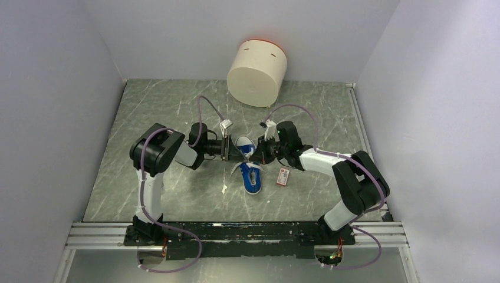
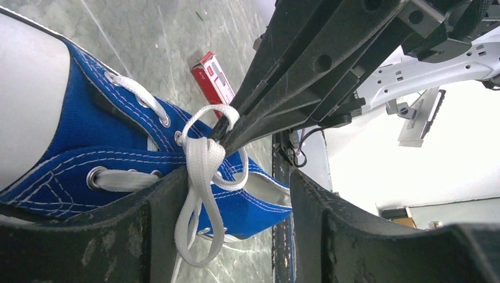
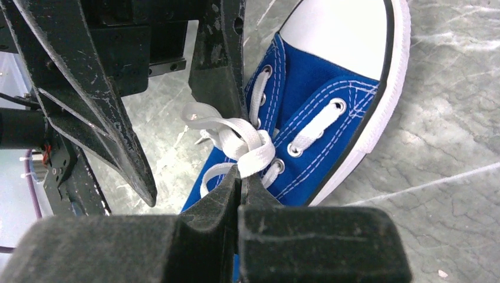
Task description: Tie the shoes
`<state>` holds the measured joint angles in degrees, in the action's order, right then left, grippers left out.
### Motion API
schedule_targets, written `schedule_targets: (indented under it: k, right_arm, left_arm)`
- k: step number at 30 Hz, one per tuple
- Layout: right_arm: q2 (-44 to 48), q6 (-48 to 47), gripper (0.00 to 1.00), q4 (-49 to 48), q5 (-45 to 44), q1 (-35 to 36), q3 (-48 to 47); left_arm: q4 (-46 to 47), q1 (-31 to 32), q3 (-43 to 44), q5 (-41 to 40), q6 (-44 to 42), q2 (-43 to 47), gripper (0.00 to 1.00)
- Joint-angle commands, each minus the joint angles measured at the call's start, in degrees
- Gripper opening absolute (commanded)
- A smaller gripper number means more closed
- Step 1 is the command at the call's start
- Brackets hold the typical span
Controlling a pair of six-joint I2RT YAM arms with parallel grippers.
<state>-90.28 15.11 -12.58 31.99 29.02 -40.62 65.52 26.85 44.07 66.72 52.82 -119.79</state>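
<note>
Veined stone-look table runs to grey L wall. L gripper jaws spread, straddling knot, gripping nothing. Blue canvas sneaker mid-table, well off all edges, toe away from bases; flat white laces knotted. R gripper pinched on lace loop. Red-white packet just R of sneaker; cream cylinder at back edge.

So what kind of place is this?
Probably a robotics test booth: plain white walls enclose a marbled tabletop, and two arms bolted to an aluminium rail work on one blue sneaker.
</note>
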Motion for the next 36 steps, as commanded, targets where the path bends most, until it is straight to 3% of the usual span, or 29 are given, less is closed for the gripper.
schedule_targets:
  k: [1, 3, 7, 12, 14, 17, 18, 27, 32, 36]
  right_arm:
    - [-0.93, -1.64, 0.00, -1.67, 2.39, -0.19, -1.72]
    - [-0.81, -2.02, 0.00, -1.83, 3.21, -0.25, -1.66]
    - [-0.72, -2.59, 0.00, -1.58, 3.94, -0.33, -1.53]
    - [-0.76, -2.63, 0.00, -2.32, 5.72, -0.34, -0.92]
    - [-0.64, -2.73, 0.00, -2.62, 6.71, -0.36, -0.66]
    - [-0.28, -3.05, 0.00, -2.42, 6.84, -0.40, -0.28]
    - [-0.06, -3.15, 0.00, -2.33, 6.74, -0.32, -0.19]
    - [0.72, -2.47, 0.00, -2.93, 6.98, -0.36, 0.48]
    - [1.32, -3.05, 0.00, -2.05, 6.93, -0.34, 0.98]
    - [1.80, -2.96, 0.00, -2.01, 6.77, -0.34, 1.48]
  left_arm:
    - [2.52, 1.20, -0.11, 0.10, -0.67, -0.67, 0.67]
    - [-3.42, 1.59, 0.77, -1.51, -5.00, 0.34, 0.65]
    - [-16.24, 1.80, 3.55, -4.25, -12.71, 1.35, 0.50]
    - [-12.28, 1.80, 3.67, -4.84, -9.51, 0.60, 0.37]
    - [-12.25, 1.80, 3.70, -5.22, -9.09, 0.56, 0.38]
    - [-12.08, 1.80, 3.13, -5.52, -9.40, 1.20, 0.55]
    - [-12.06, 1.80, 2.97, -5.47, -9.47, 1.30, 0.57]
    - [-13.02, 1.66, 2.50, -6.07, -9.70, 1.12, 0.25]
    - [-4.86, 1.16, 1.01, -5.02, -4.51, 0.48, 0.52]
    - [-0.76, 0.63, -0.11, -4.39, -1.82, -0.31, 0.51]
